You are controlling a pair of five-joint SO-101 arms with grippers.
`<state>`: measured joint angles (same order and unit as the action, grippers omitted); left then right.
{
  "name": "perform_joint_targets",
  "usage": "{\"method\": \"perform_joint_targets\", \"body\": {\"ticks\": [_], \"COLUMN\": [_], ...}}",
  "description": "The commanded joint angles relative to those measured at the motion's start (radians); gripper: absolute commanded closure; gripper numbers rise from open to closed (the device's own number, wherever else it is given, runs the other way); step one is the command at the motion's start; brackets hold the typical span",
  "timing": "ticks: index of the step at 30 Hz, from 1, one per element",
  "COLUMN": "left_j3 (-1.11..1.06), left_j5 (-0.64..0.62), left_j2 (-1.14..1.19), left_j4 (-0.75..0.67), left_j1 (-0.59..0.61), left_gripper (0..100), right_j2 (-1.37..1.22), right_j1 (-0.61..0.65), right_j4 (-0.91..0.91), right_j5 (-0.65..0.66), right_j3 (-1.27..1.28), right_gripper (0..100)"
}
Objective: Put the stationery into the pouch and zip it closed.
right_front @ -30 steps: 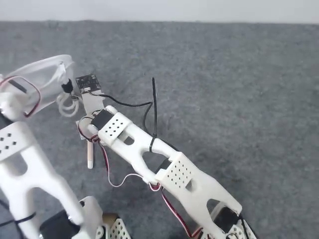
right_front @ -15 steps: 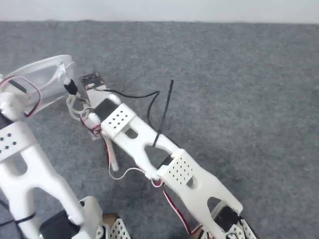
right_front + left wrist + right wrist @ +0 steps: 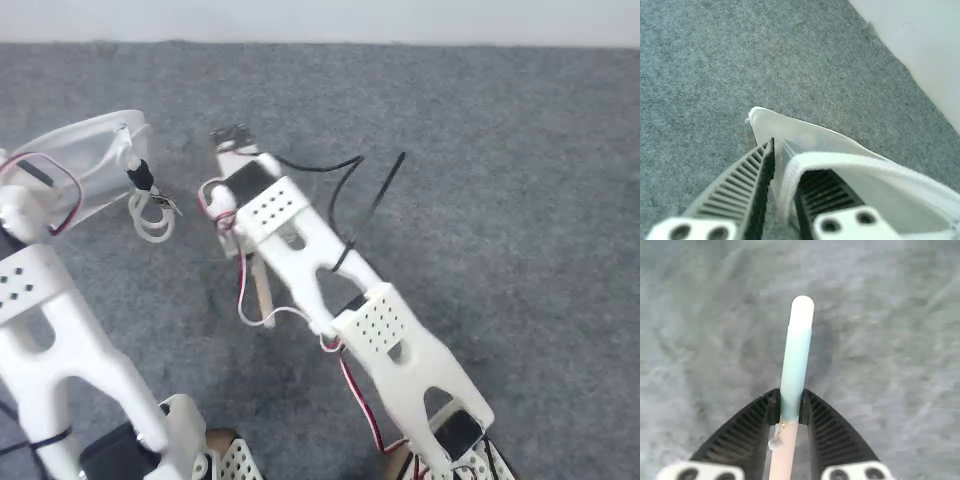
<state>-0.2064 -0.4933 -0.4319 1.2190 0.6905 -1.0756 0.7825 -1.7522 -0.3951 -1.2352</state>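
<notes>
The left hand (image 3: pixel 777 150) is closed narrow on the rim of the clear pouch (image 3: pixel 810 132), pinching its white zipper tape (image 3: pixel 850 160) between the fingers. In the high view the pouch sits at the far left, with white rings (image 3: pixel 150 215) just beside its corner. The right hand (image 3: pixel 790 402) grips a pen (image 3: pixel 796 350) by the barrel. Its pale teal section and white tip stick out ahead over the grey tabletop (image 3: pixel 480 150), near the pouch but apart from it.
</notes>
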Motion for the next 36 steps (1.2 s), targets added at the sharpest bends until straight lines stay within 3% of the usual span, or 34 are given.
{"method": "perform_joint_targets", "body": {"ticks": [1,12,24,30,36], "left_j3": [0.022,0.022,0.022,0.022,0.018], "left_j5": [0.011,0.011,0.011,0.011,0.011], "left_j2": [-0.068,-0.068,-0.066,-0.066,-0.066], "left_j4": [-0.04,-0.04,-0.041,-0.041,-0.041], "left_j1": [-0.003,-0.003,-0.006,-0.006,-0.006], "left_gripper": [99,99,99,99,99], "right_j2": [0.044,0.418,0.364,0.369,0.364], "right_j1": [-0.053,-0.079,-0.096,-0.09,-0.039], "right_j4": [-0.05,-0.036,-0.012,-0.007,0.031], "right_j5": [0.012,0.123,0.118,0.117,0.117], "right_j3": [-0.02,0.457,0.474,0.474,0.473], "right_gripper": [99.2,99.2,98.6,87.7,87.6]}}
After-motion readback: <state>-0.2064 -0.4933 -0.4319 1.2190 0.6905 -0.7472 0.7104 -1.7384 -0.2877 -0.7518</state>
